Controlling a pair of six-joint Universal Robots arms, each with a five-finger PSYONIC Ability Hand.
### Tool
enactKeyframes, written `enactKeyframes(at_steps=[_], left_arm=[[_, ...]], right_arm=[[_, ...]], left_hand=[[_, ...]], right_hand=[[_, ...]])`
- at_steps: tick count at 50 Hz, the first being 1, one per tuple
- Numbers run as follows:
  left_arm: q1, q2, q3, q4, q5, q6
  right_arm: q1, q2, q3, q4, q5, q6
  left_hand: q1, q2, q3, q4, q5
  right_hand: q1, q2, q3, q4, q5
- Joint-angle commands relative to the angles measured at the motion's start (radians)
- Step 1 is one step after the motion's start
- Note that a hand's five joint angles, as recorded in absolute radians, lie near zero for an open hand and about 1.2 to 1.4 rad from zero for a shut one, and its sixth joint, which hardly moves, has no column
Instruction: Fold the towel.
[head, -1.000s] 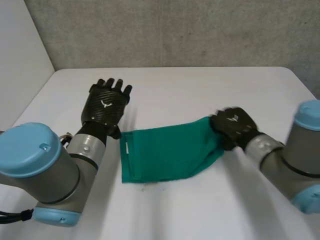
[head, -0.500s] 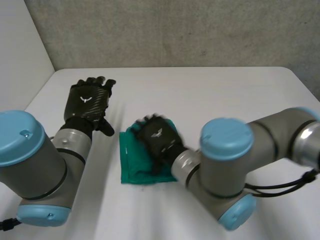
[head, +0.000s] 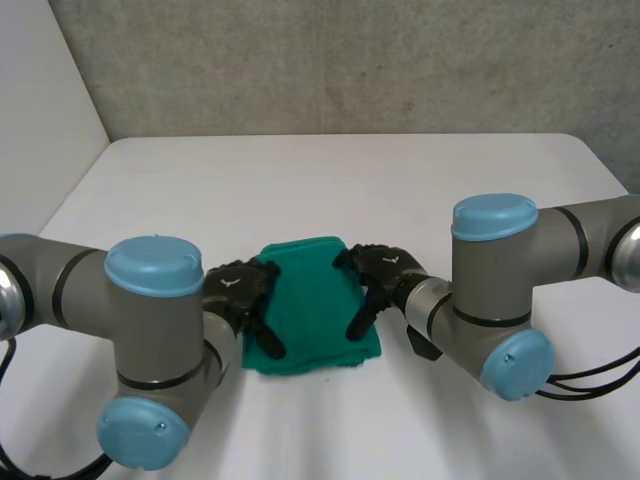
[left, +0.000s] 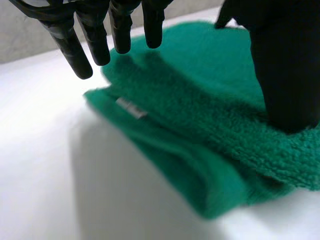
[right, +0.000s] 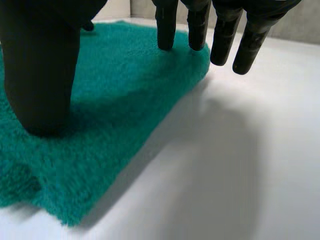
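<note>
A green towel lies folded into a thick small rectangle at the table's middle. My left hand rests at its left edge and my right hand at its right edge. In the left wrist view the left hand is open: its thumb presses down on the towel and its straight fingers hover over the folded edge with a white label. In the right wrist view the right hand is open too, thumb pressed on the towel, straight fingers over its edge.
The white table stretches bare behind and in front of the towel. A grey wall stands behind it, with a white side wall at the left. Both arms reach in from the near corners.
My right hand carried the towel's right end over to the left, let go, and now rests on the folded towel's right edge. My left hand came down from the far left to its left edge.
</note>
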Motion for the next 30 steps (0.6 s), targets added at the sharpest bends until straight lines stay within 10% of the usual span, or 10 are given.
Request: enactKeyframes(at_steps=[1,14,24,30], left_arm=[[0.064,0.009,-0.026,-0.013,-0.031,0.074],[0.015,0.116,0.009,-0.008,-0.023,0.179],[0.064,0.323,0.172,-0.059,-0.023,0.174],[0.15,0.366,0.284,-0.247,-0.008,0.164]], right_arm=[[0.005,0.016,-0.027,0.027,-0.005,-0.057],[0.006,-0.057,-0.028,0.015,0.032,-0.196],[-0.098,-0.396,0.013,-0.134,0.341,-0.205],[-0.182,-0.478,0.012,-0.096,0.351,-0.244]], left_hand=[[-0.017,-0.028,-0.039,-0.028,-0.046],[-0.017,-0.028,-0.039,-0.028,-0.046],[0.004,-0.007,-0.018,-0.007,-0.024],[-0.014,-0.024,-0.035,-0.024,-0.042]], right_hand=[[-0.027,-0.046,-0.034,-0.056,-0.062],[-0.027,-0.046,-0.034,-0.056,-0.062],[-0.027,-0.046,-0.034,-0.056,-0.062],[-0.027,-0.046,-0.034,-0.056,-0.062]])
